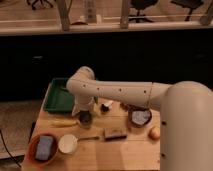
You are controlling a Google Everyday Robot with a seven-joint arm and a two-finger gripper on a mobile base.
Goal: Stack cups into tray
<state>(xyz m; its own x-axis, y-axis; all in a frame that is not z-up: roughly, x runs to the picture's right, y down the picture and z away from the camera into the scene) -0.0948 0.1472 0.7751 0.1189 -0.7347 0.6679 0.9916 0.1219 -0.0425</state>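
**Scene.** A wooden table (100,156) with one white robot arm (120,92) reaching across it from the lower right. All positions are given from the green tray (55,97), a shallow rectangular tray with a raised rim at the table's far left corner.

**Arm and gripper.** The arm's elbow overlaps the tray's right-hand end, and the forearm drops past the tray's near right corner. The gripper (85,111) hangs just outside that corner, on the near side of the tray's front rim. It points downward with its jaws spread apart.

**Task object.** The cup (85,119) is small and dark inside. It stands upright on the table directly under the gripper, just in front of the tray's near right corner and outside the tray. Whether the gripper touches the cup cannot be told.

**Other items.**
- A yellow elongated item (62,122) lies just in front of the tray's front rim.
- A brown bowl (35,156) holding a grey-blue pad (44,148) sits well in front of the tray's left half.
- A pale round dish (67,143) stands well in front of the tray's middle.
- A small dark-and-white item (106,106) lies just right of the tray, level with its front rim.
- A dark flat block (115,133) lies right of the tray and in front of it.
- A second brown bowl (140,117) sits farther right of the tray.
- A round orange item (155,132) lies farthest from the tray.
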